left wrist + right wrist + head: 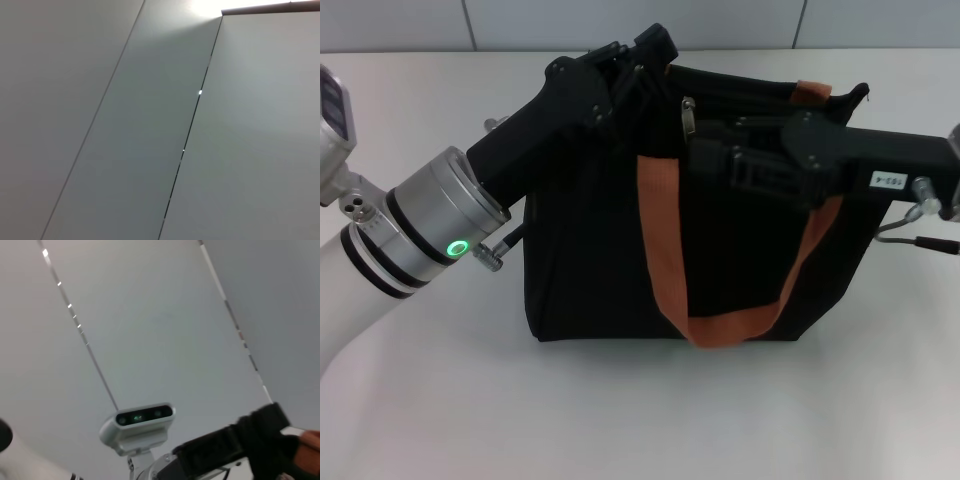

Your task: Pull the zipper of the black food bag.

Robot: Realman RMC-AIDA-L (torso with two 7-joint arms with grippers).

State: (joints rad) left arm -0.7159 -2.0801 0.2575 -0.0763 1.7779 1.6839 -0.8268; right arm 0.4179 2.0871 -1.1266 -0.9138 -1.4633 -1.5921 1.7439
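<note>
The black food bag [590, 260] stands upright in the middle of the white table, with one orange-brown strap [665, 260] hanging down its front. The zipper's small silver pull tab [688, 117] shows on the bag's top edge, left of centre. My left gripper [642, 58] reaches in from the left and sits at the bag's top left corner, against the rim. My right gripper [705, 155] comes in from the right across the bag's upper front and ends just below and right of the pull tab. Black on black hides how either one stands.
The white table [440, 400] stretches around the bag, and a tiled wall stands behind it. A second strap [812, 92] shows at the bag's top right. The left wrist view holds only wall panels. The right wrist view shows my left wrist camera [140, 422] and a strap end [309, 450].
</note>
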